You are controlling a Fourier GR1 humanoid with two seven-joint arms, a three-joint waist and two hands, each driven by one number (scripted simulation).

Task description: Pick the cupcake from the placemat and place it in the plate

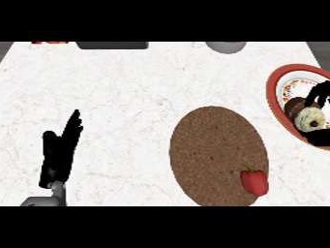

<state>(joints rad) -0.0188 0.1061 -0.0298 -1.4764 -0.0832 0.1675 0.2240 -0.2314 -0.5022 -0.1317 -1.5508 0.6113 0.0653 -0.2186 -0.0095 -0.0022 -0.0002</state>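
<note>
The cupcake, with a dark wrapper and cream top, is over the red-rimmed patterned plate at the right edge. My right hand sits over the plate with its fingers curled above and around the cupcake, and part of the cupcake is hidden by them. I cannot tell whether the cupcake rests on the plate. The round brown placemat lies left of the plate with no cupcake on it. My left hand rests open at the lower left, fingers straight and pointing up.
A red bell pepper lies on the placemat's lower right part. A dark flat object and a grey bowl sit at the counter's far edge. A small orange item shows at the far left.
</note>
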